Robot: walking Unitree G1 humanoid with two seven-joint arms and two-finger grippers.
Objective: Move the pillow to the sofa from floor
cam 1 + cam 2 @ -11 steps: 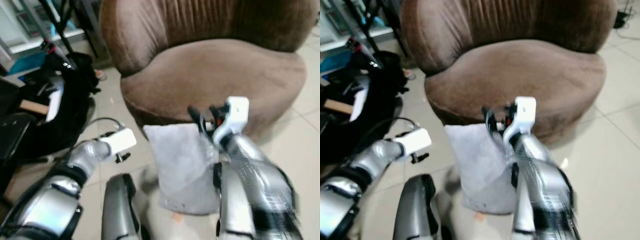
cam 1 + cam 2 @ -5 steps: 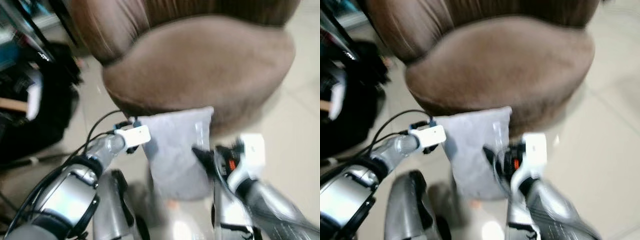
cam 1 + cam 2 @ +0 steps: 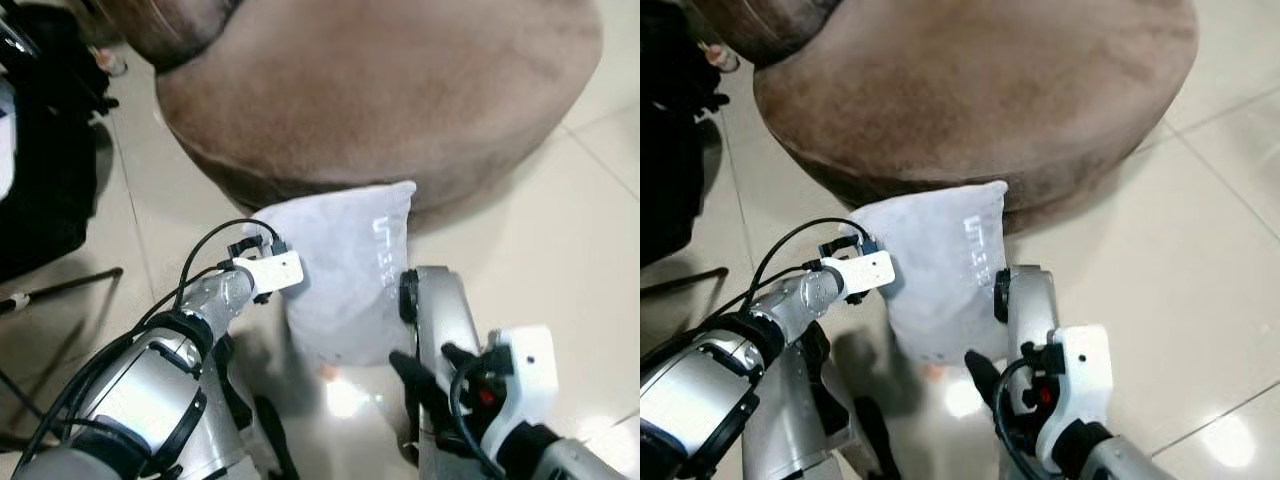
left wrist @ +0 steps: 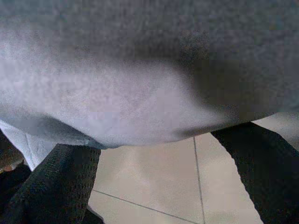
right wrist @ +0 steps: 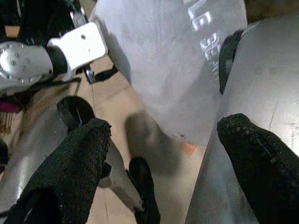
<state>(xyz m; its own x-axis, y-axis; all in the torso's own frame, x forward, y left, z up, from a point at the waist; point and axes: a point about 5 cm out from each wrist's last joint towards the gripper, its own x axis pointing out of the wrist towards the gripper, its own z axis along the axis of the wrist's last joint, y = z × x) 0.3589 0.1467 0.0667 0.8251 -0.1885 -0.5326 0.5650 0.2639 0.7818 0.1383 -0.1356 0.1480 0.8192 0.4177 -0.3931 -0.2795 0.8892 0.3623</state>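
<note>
Grey pillow [image 3: 345,275] stands upright on the tiled floor [image 3: 560,230], leaning on the front of the brown sofa [image 3: 380,90], between the robot's two metal legs. Left gripper [image 4: 154,172] is at the pillow's left edge; wrist view shows both black fingers spread wide with pillow fabric bulging just ahead of them, holding nothing. Right gripper [image 5: 159,168] hangs low near the floor on the right, away from the pillow, fingers wide open and empty, right leg right beside it.

Risks, as judgement: soft fabric may slump or fold when the left fingers close, giving a thin pinch on a corner that slips on the lift. One-sided grab could tip the pillow flat onto the floor. Right gripper sits close to the robot's own leg, may bump it when reaching in.

Writing: pale lettering runs up the pillow's right side, reads roughly "LE BEA…", rest hidden; no other labels readable
</note>
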